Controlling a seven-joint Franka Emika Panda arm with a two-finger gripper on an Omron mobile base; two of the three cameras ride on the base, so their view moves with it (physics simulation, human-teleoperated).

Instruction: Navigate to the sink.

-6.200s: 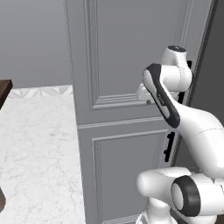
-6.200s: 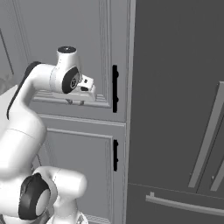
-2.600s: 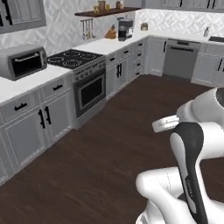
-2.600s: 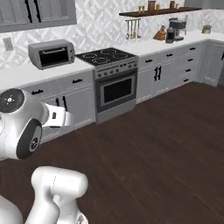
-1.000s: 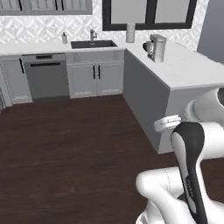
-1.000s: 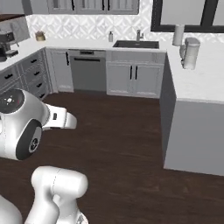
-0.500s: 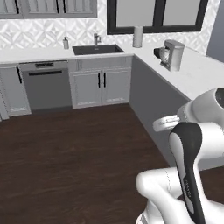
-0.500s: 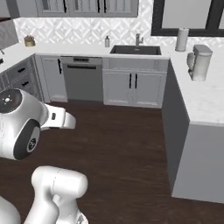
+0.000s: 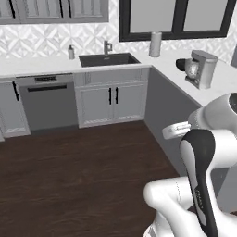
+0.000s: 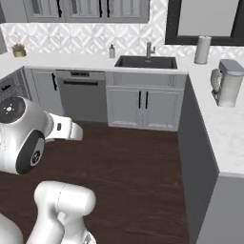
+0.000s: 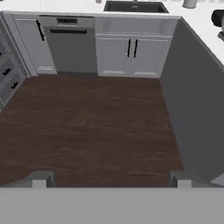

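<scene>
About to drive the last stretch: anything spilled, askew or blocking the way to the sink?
Nothing stands out. The sink sits square in the counter, the cupboard doors below it are shut, and the wooden floor ahead looks bare.

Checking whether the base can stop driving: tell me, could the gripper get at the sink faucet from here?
Probably not. The sink and its faucet sit across an open stretch of dark floor, and the arm is folded close to the base. Nothing blocks the drive.
</scene>
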